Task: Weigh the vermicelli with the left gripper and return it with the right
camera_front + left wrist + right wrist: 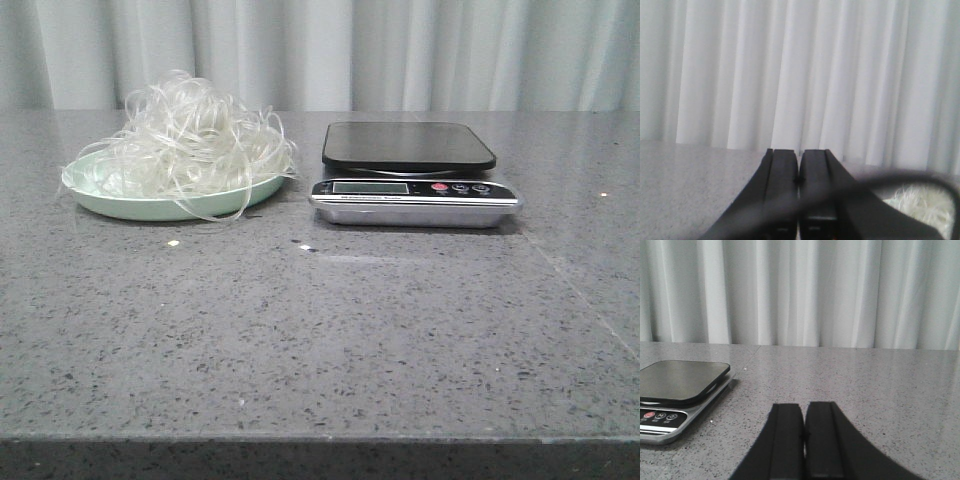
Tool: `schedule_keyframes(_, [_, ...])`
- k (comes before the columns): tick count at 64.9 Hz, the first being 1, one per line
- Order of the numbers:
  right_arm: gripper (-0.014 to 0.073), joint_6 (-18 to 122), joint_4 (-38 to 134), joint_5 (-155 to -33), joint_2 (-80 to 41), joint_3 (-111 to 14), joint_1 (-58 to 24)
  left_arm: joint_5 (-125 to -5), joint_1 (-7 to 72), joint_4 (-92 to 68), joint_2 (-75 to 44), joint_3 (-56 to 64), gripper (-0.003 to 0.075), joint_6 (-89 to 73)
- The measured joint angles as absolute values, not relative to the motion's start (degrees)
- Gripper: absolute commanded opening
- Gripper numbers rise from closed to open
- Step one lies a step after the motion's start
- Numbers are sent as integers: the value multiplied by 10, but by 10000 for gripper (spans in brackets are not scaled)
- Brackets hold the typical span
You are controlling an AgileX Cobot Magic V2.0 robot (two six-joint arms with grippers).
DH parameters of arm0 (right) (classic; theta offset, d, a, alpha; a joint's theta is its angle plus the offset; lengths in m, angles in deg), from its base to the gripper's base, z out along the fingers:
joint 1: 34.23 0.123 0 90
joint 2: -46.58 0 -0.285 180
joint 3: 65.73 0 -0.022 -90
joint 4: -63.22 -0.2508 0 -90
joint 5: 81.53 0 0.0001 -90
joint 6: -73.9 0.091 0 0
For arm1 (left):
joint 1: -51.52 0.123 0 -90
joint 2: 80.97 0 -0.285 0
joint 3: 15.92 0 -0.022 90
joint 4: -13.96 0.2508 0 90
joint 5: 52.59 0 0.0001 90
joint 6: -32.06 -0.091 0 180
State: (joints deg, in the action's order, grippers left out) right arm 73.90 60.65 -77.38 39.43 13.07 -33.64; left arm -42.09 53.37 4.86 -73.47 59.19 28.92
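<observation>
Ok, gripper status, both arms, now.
Left gripper: closed, holding nothing.
Right gripper: closed, holding nothing.

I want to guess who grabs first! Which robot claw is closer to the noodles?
Left. The left gripper has the vermicelli just beside it; the right gripper sees only the scale, no noodles.

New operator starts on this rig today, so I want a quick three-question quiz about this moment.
1. True or false: the vermicelli lies on the scale.
2. Which side of the green plate is the scale on, seen from the front?
3. Left gripper and right gripper: open or shut?

Key: 1. False, it is heaped on the plate. 2. Its right. 3. Both shut, holding nothing.
</observation>
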Motion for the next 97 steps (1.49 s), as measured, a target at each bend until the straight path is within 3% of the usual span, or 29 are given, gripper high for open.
schedule_keyframes(13, [167,742,607,-774,394,131,-336,-516,534,106,-727,439,146,289])
schedule_keyframes(23, [167,742,607,-774,394,131,-336,-649,534,118,-643,317,146,289])
schedule_keyframes(49, [167,742,607,-774,394,131,-336,-699,534,113,-500,284,159,289])
schedule_keyframes(55, [167,742,607,-774,394,131,-336,-699,534,113,-495,284,230,289])
schedule_keyframes(66, [167,743,607,-774,394,131,-336,-707,500,112,-486,279,511,289])
schedule_keyframes(71, [167,743,607,-774,394,131,-336,-716,478,112,-473,268,575,289])
schedule_keyframes(97, [167,743,607,-774,394,131,-336,-764,353,112,-240,106,582,289])
